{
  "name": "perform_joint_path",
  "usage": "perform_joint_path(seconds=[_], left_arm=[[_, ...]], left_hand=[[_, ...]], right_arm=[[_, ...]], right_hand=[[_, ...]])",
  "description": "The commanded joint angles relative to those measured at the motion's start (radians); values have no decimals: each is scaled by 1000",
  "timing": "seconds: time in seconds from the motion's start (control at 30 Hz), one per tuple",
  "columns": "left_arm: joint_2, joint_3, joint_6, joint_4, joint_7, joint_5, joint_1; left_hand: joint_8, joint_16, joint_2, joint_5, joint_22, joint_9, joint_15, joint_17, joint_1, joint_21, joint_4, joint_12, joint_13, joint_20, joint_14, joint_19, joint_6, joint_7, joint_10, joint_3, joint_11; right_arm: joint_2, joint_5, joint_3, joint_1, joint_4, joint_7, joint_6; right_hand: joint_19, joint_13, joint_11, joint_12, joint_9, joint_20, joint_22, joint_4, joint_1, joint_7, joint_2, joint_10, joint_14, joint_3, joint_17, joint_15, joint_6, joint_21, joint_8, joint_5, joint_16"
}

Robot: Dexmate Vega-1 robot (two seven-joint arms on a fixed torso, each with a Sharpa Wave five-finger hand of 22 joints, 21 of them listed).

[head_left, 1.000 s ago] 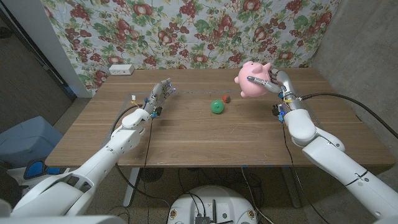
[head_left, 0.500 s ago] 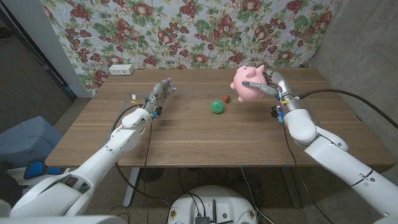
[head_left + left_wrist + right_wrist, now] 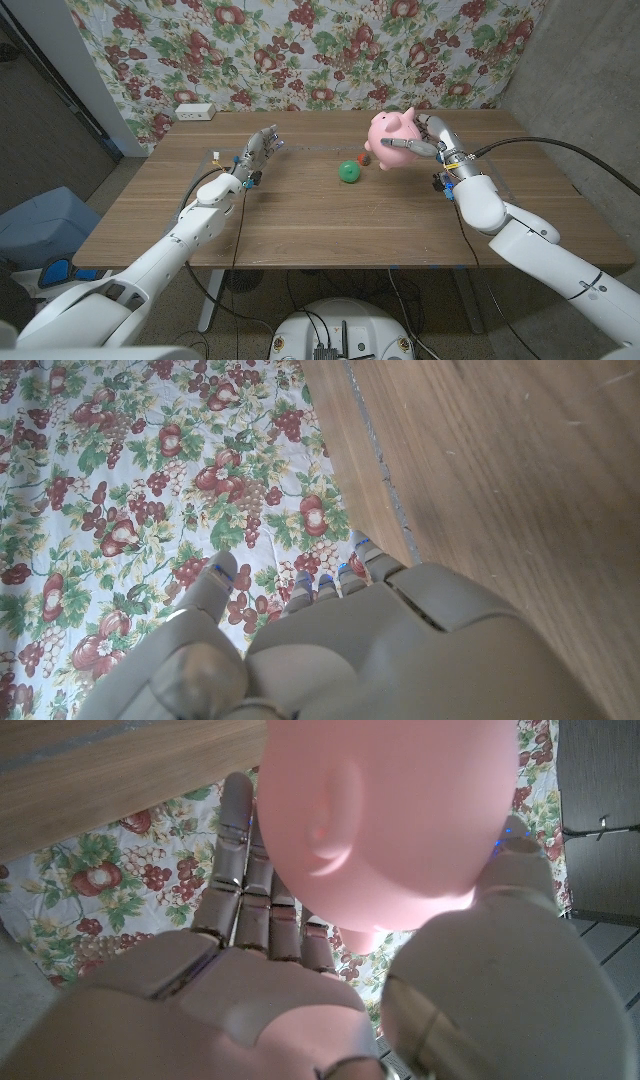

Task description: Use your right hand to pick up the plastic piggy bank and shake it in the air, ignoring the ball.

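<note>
From the head view, the right hand [image 3: 425,138] grasps the pink plastic piggy bank [image 3: 386,131] and holds it in the air above the far right part of the wooden table [image 3: 300,215], its thumb across the front of the pig's body and its fingers behind it. On the table just beside and below the pig lies a green ball [image 3: 349,172], with a small dark red object [image 3: 365,157] near it toward the far edge; what that object is cannot be told. The left hand [image 3: 257,152] is over the far left part of the table, well apart from the pig and the ball, holding nothing, its fingers reaching toward the far edge. A white box [image 3: 195,111] sits by the far left corner, in front of a cloth backdrop [image 3: 300,45] printed with fruit and leaves. In the left wrist view, the left hand [image 3: 330,650] shows its palm side, released, its fingers [image 3: 220,582] apart and extended toward the printed cloth past the table's edge. In the right wrist view, the right hand [image 3: 260,980] cups the piggy bank [image 3: 390,815], whose smooth pink body lies against the fingers [image 3: 235,850] on one side and the thumb [image 3: 520,870] on the other.
</note>
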Motion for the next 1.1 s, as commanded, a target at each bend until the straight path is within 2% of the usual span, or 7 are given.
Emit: perform_joint_path(seconds=[0.03,0.57,1.1], left_arm=[[-2,3,3,9,-8,0,-7],[2,3,5,3,-10,1,-7],[14,-2,11,-34,7,-1,18]], left_hand=[[2,-1,60,-3,5,5,5,2,9,-6,0,-1,3,3,-1,8,1,-1,1,-2,6],[2,-1,60,-3,5,5,6,2,10,-8,0,0,3,3,1,9,3,-3,4,-3,8],[1,-1,60,-3,5,5,6,2,10,-10,0,0,3,4,1,10,4,-3,5,-3,9]], right_arm=[[-33,-77,-43,21,-31,43,-53],[-68,-134,-93,52,-50,123,-79],[-70,-170,-145,75,-42,184,-90]], right_hand=[[-113,306,-336,1,206,-118,1,3,119,-124,281,343,327,252,536,-452,434,3,2,81,21],[-112,302,-334,-4,203,-119,1,3,117,-124,280,347,329,250,524,-452,436,2,0,80,12],[-112,302,-333,-6,203,-119,1,2,120,-124,280,349,329,247,517,-451,437,1,-2,78,10]])
